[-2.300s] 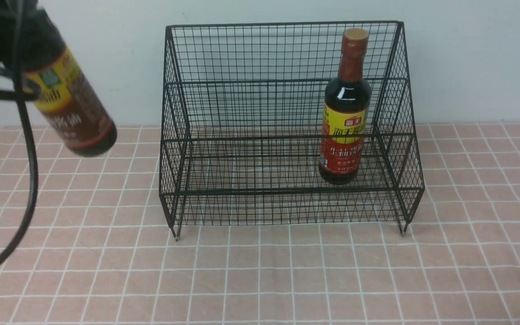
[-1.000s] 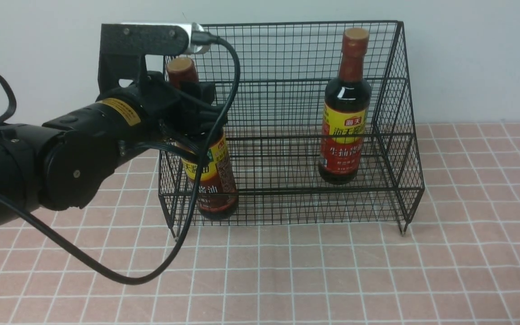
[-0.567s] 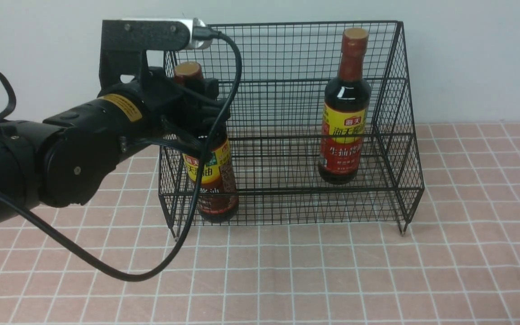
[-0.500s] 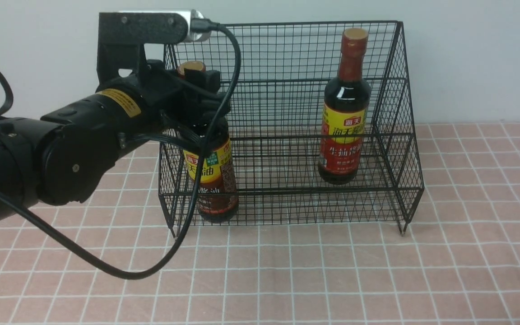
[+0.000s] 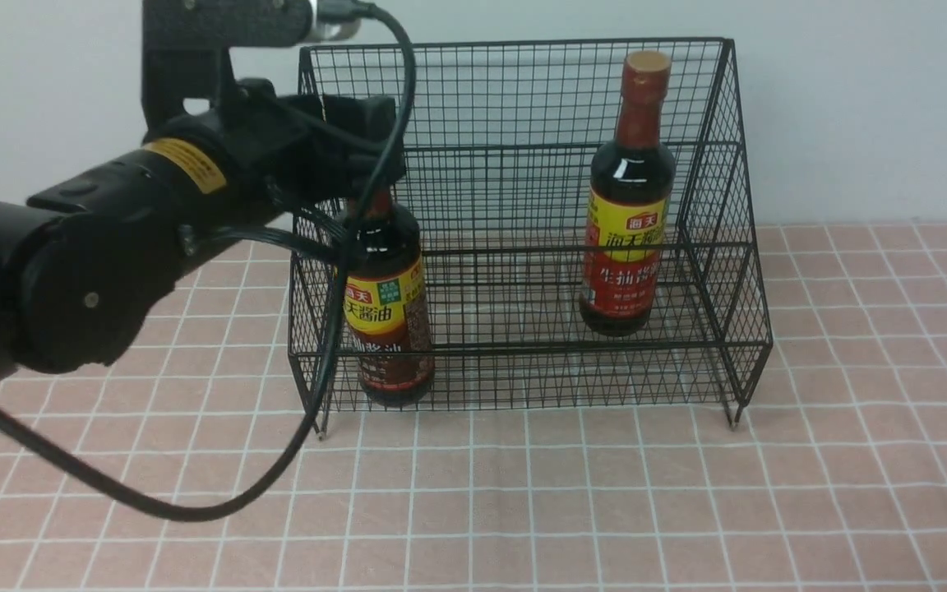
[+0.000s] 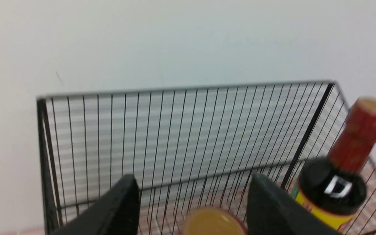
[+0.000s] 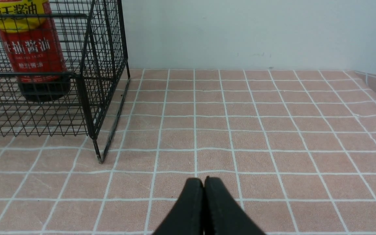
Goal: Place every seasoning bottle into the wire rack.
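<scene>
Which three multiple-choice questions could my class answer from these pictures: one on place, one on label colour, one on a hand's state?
1. Where is the bottle with the red label?
A) On the tiled surface
B) Inside the rack's right part
C) Outside the rack, left

2. What colour is the other bottle's lower label?
A) Brown
B) Blue
C) White

3. How is the left hand?
A) Shut tight
B) Open
C) Out of sight

Key:
1 B: the red-label bottle stands within the wire rack, right side.
2 A: the brown-label bottle shows brown beneath yellow.
3 B: the left hand's fingers stand apart, clear of the cap.
</scene>
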